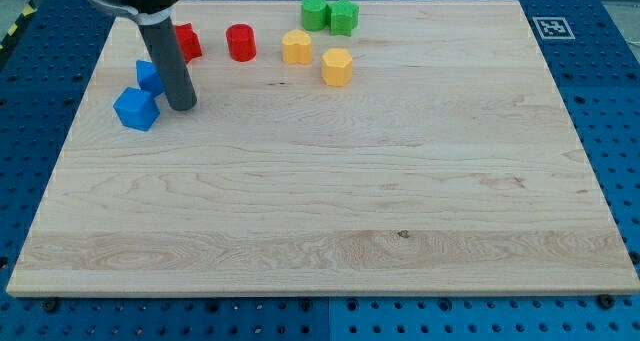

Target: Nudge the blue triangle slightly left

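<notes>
Just left of my tip: blue triangle, partly hidden; contact unclear; bare rod.

Blue block at board's left, my tip just right, second blue block behind.

a lab bench: wooden board on blue perforated table, fiducial marker.

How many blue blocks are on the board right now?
2, both near the view's left edge: one blue block left of my tip, another blue block just above it, partly hidden by the rod.
</notes>
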